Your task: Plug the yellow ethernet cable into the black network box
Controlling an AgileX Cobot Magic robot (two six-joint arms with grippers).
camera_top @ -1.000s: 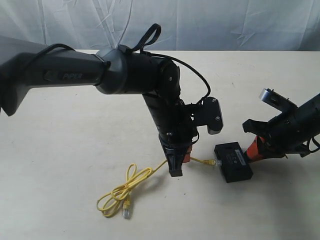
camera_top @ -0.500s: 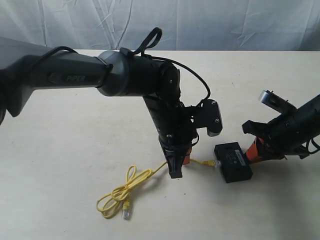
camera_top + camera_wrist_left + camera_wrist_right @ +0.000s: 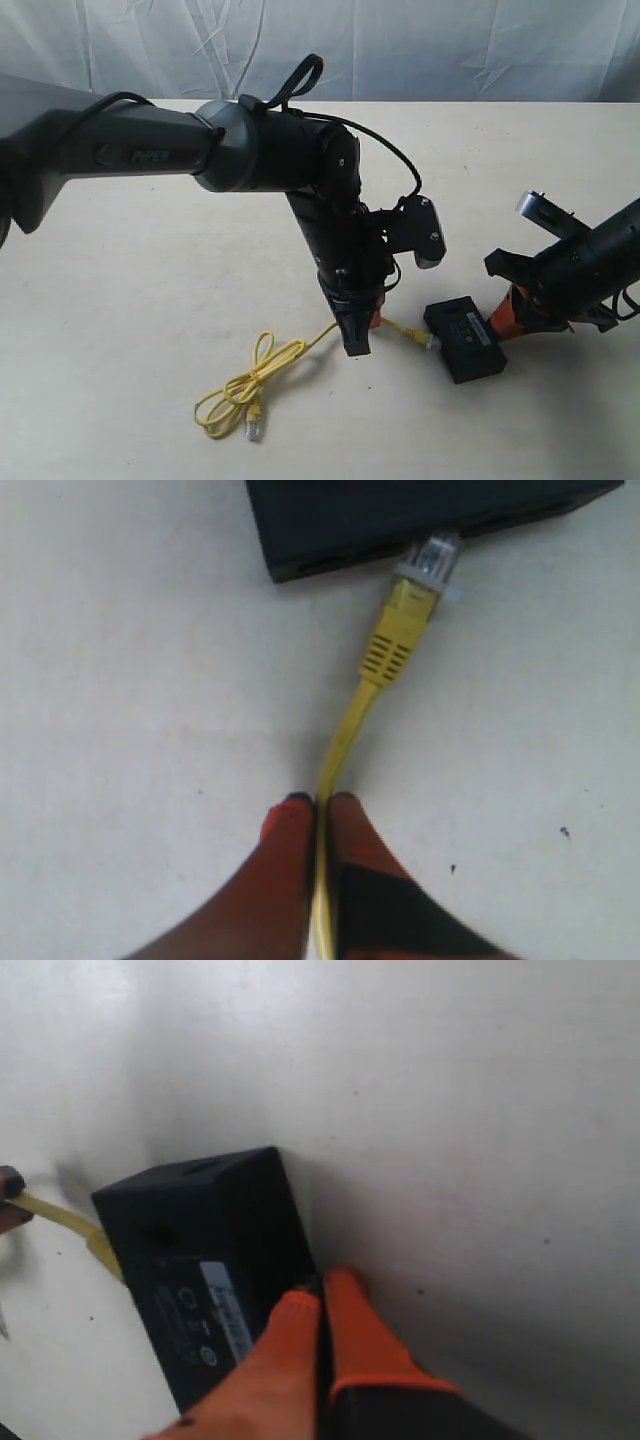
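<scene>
One plug (image 3: 430, 558) of the yellow cable (image 3: 348, 725), pinched just behind by the shut left gripper (image 3: 318, 802), points lengthwise at a port of the black box (image 3: 380, 515), tip at its mouth; the closed, empty right gripper (image 3: 322, 1282) touches the box's far side.

Network box (image 3: 463, 340) sat on table (image 3: 130, 300), right of centre. Cable (image 3: 270, 365) plug (image 3: 430, 560) met its left face. Coils lay further left, beyond left gripper (image 3: 357, 345). Right gripper (image 3: 497, 322) touched box's right end.
</scene>
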